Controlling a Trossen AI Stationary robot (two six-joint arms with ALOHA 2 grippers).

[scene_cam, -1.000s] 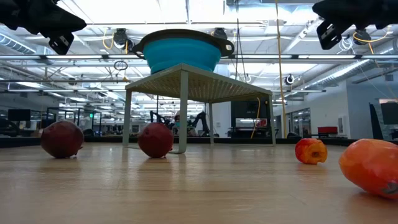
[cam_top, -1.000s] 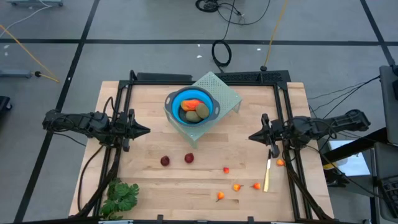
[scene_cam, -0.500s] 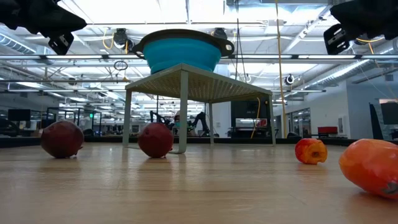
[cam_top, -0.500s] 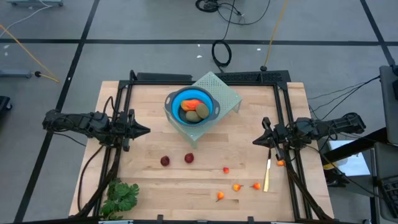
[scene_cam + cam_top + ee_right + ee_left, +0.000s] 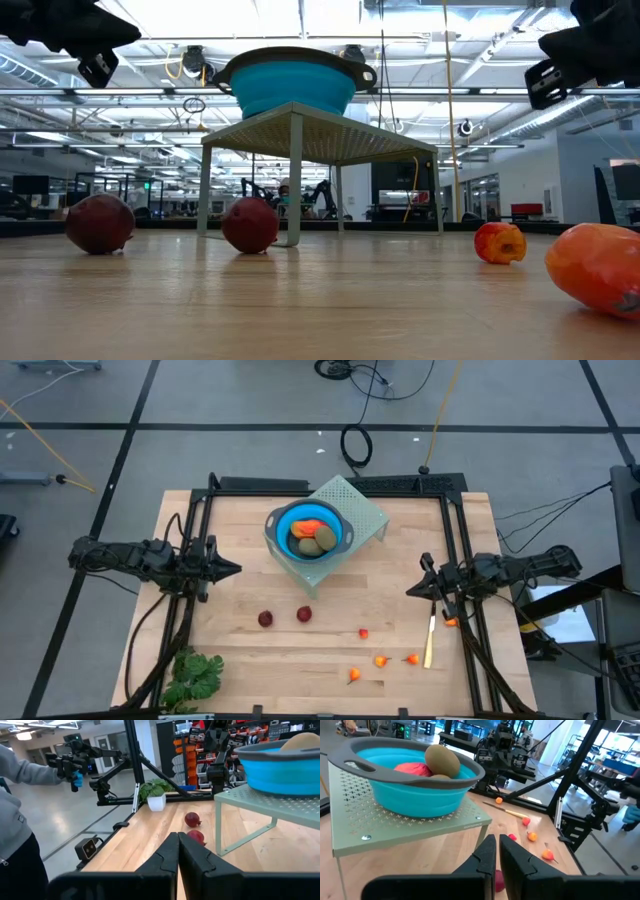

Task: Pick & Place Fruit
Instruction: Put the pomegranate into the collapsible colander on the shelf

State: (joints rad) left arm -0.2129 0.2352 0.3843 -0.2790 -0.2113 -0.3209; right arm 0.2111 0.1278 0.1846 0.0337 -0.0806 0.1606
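Note:
The blue bowl [image 5: 305, 532] sits on a pale-green perforated stand [image 5: 362, 510] and holds two olive-brown ovals [image 5: 313, 542] and the longer red-orange piece [image 5: 308, 526]. Two dark-red balls [image 5: 265, 619] [image 5: 304, 614] rest on the wooden table nearer the near edge. Several tiny orange-red pieces [image 5: 381, 660] lie scattered toward the right. My left gripper [image 5: 235, 569] hovers shut left of the stand, above the table. My right gripper [image 5: 410, 589] hovers shut to the right of the stand, high above the table [image 5: 555, 80].
A thin yellow stick [image 5: 429, 640] lies near the right arm, and one tiny orange piece [image 5: 451, 622] sits under that arm. A leafy green bunch [image 5: 195, 675] lies at the near-left corner. Black frame rails [image 5: 200, 540] run along both sides. A person in a grey sleeve [image 5: 20, 775] stands off the table's near edge.
My right gripper has drawn back a little toward the table's right and near edges, staying shut and high. The left arm and all the fruit have kept still.

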